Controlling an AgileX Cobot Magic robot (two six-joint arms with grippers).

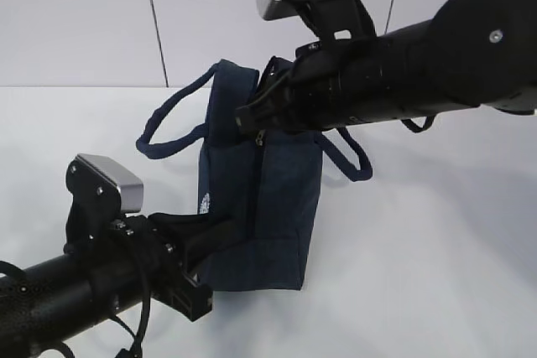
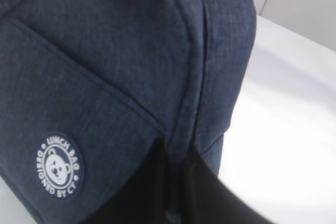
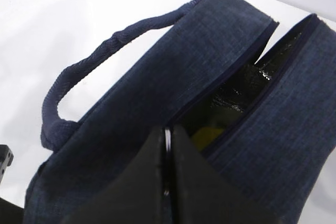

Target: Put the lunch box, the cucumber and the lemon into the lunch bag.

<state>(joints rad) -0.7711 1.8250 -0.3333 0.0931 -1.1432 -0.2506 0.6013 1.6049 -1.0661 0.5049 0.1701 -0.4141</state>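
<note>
Right wrist view: right gripper (image 3: 167,166) pinches lunch bag (image 3: 157,98) zipper ring

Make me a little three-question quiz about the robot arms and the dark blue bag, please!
1. True or false: the boxy dark navy fabric lunch bag stands upright on the white table.
2. What shows through the bag's half-open top zipper in the right wrist view? A) something yellow B) a red apple C) a spoon
3. What does the right gripper pinch between its shut black fingers?

Key:
1. True.
2. A, a yellow thing beside the dark foil lining.
3. A small metal zipper pull ring. The left gripper pinches the bag's side.
</note>
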